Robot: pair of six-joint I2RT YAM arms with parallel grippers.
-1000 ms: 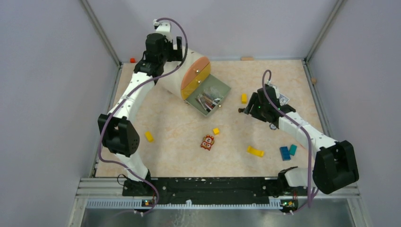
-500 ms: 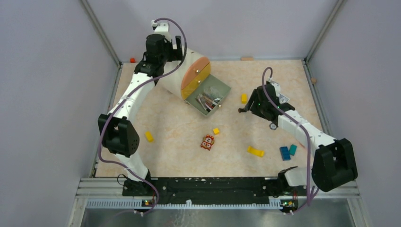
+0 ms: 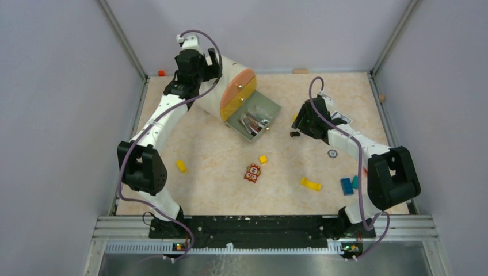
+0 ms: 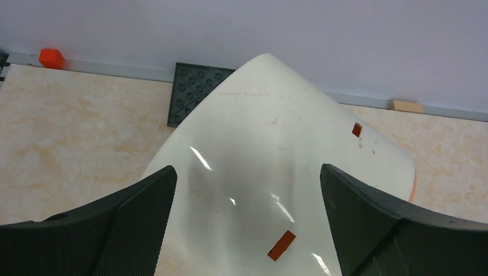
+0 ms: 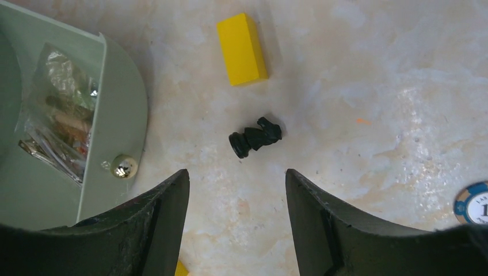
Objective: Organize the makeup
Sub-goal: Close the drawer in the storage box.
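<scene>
The right arm had swung in from the side since a second earlier, its elbow folding closer to the base and the right gripper (image 5: 236,173) carrying toward the open drawer (image 5: 115,103). It now hung above the bare table with its fingers moderately spread and nothing between them. Just ahead of the fingertips, in line with the gap, lay a small black piece (image 5: 255,137), which looked more like a game piece than makeup; farther ahead sat a yellow block (image 5: 241,49), and well off beyond the right finger a poker chip (image 5: 475,201), which the arm had covered in the earliest overhead view. The makeup (image 5: 57,123) was already in the drawer, outside the left finger, bundled in what seemed a clear wrapper, with the drawer's round knob (image 5: 124,167) near that finger's tip. That approach probably meant the right arm was coming either to tidy the contents or to push the drawer shut, though which could not be told. The left gripper (image 4: 247,168) had shifted only slightly; its fingers stood wide, straddling the rounded top of the white cabinet (image 4: 270,132), which filled the gap between them, and whether they touched it was unclear.
</scene>
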